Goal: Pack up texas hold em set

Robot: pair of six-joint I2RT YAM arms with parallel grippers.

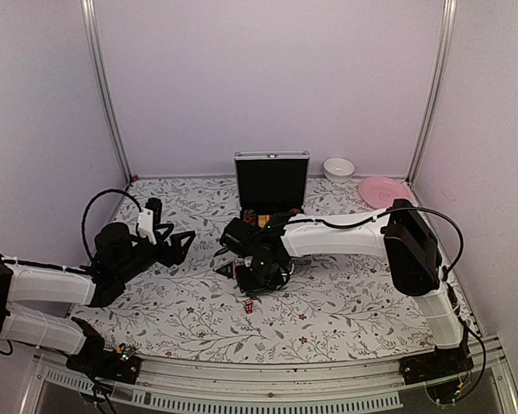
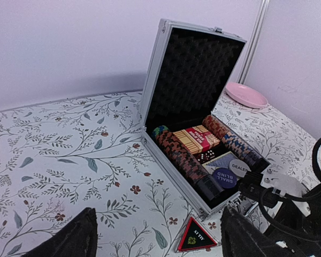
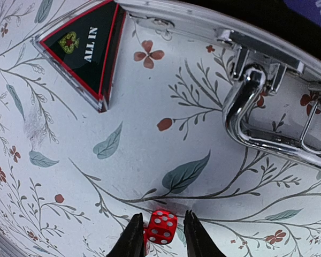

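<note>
The silver case stands open at the back centre, its lid upright. It holds rows of poker chips, the tan-red card pack, dark dice and round buttons. The black triangular "ALL IN" piece lies on the table at the case's front corner, also in the right wrist view. The chrome handle shows there too. My right gripper hovers in front of the case, fingers a narrow gap apart around a red die. My left gripper is wide open and empty.
A pink plate and a white bowl sit at the back right, next to the case. White walls and metal posts close in the floral table. The right arm lies across the table's middle.
</note>
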